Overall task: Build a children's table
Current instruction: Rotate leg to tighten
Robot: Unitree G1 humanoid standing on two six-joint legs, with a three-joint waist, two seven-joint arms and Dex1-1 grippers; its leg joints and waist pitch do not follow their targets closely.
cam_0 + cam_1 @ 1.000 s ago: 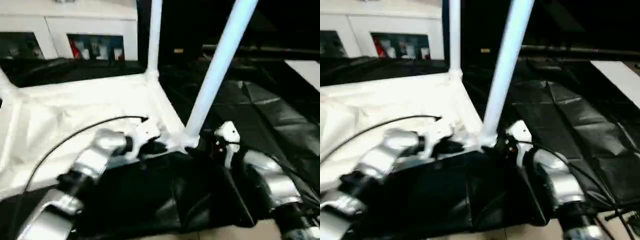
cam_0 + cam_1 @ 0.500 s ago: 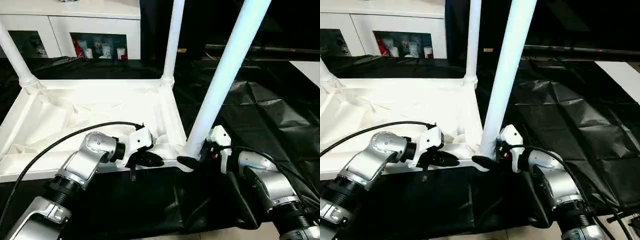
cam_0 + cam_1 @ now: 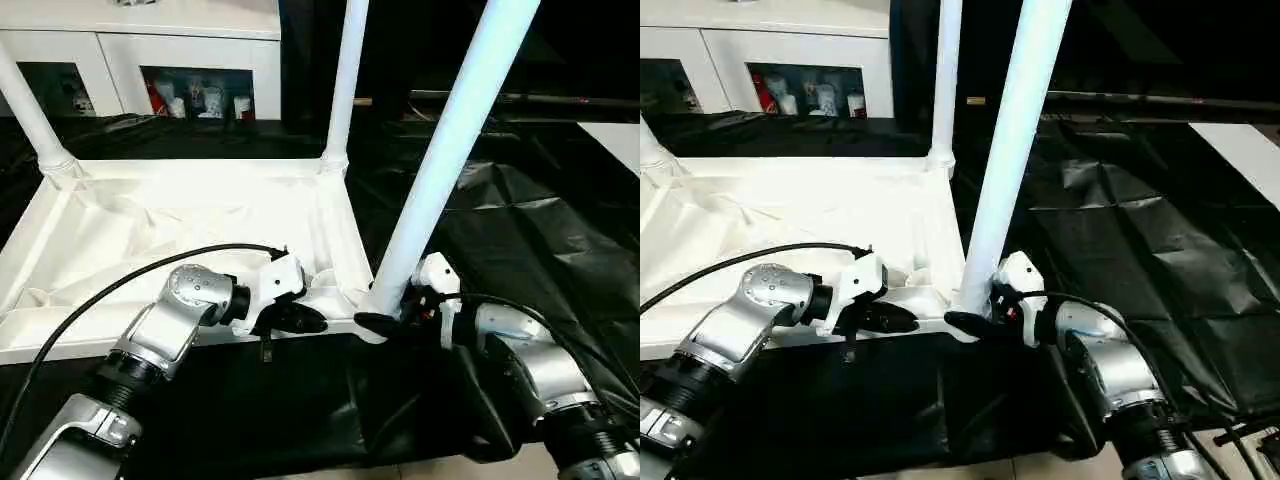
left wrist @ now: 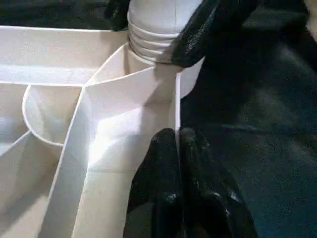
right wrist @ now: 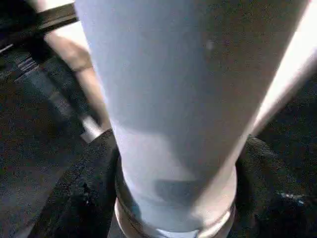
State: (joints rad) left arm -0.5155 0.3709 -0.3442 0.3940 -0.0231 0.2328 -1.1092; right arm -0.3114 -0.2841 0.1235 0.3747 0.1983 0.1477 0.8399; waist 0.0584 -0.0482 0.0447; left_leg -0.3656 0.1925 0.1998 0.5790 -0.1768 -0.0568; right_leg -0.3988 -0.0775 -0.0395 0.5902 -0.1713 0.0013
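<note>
The white children's table lies upside down on the black drape, its ribbed underside facing up inside the rim point(image 3: 336, 225). Two legs stand in the far sockets point(image 3: 345, 90) point(image 3: 30, 115). A third leg point(image 3: 450, 150) rises from the near right corner socket. My right gripper point(image 3: 385, 322) is shut around that leg's base, with a black finger point(image 5: 91, 198) on either side. My left gripper point(image 3: 305, 320) is shut on the near rim just left of that corner. In the left wrist view the thin rim wall point(image 4: 176, 109) runs in between its fingertips point(image 4: 166, 148).
A white cabinet point(image 3: 150, 40) with glass doors stands behind the table. Creased black drape point(image 3: 540, 230) covers the work table to the right, and its front edge point(image 3: 430, 468) is close to my arms. A black cable point(image 3: 120, 285) loops over the left forearm.
The whole picture has shifted and steadied, so the camera moved. Both grippers keep the same holds on the rim and the leg's base.
</note>
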